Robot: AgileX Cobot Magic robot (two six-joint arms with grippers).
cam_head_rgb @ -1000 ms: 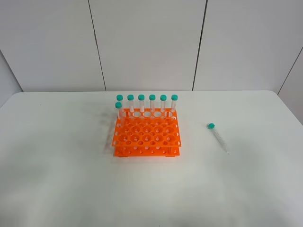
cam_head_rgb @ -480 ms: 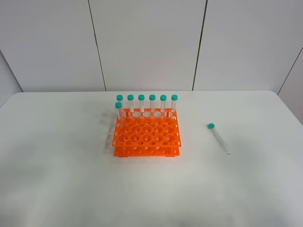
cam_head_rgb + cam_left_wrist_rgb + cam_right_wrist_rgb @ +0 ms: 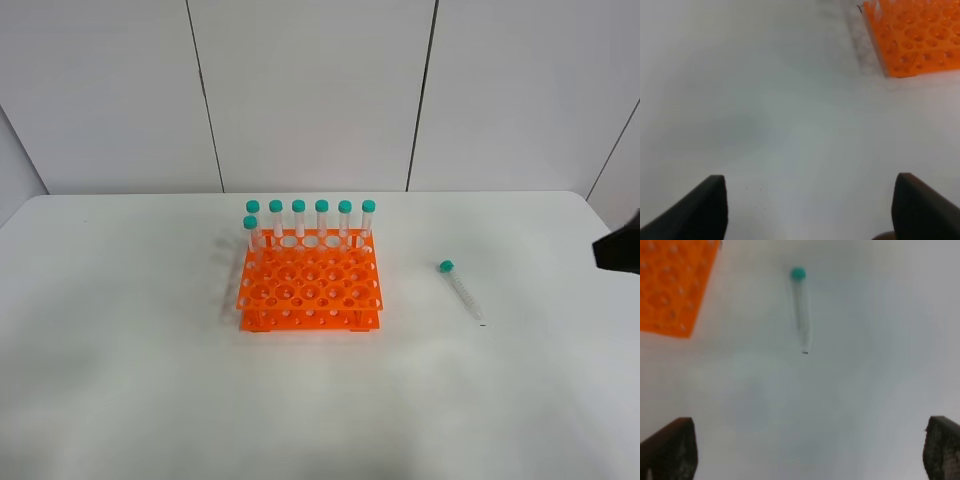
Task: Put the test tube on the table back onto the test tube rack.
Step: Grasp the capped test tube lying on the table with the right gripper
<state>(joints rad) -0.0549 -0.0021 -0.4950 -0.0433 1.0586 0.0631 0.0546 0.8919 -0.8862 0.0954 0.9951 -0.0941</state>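
Observation:
A clear test tube (image 3: 461, 290) with a teal cap lies flat on the white table (image 3: 120, 380), to the right of the orange rack (image 3: 310, 288). Several identical tubes (image 3: 310, 222) stand upright along the rack's back row. The loose tube also shows in the right wrist view (image 3: 801, 307), with the rack's corner (image 3: 672, 285) beside it. My right gripper (image 3: 810, 452) is open and empty, well short of the tube. A dark part of the right arm (image 3: 620, 250) enters at the exterior view's right edge. My left gripper (image 3: 810, 207) is open and empty over bare table, near the rack (image 3: 917, 37).
White wall panels (image 3: 310, 90) stand behind the table's far edge. The table's rounded right corner (image 3: 585, 205) lies near the right arm.
A dark part of the right arm has come into the exterior view at the right edge. The tube and the rack have not moved.

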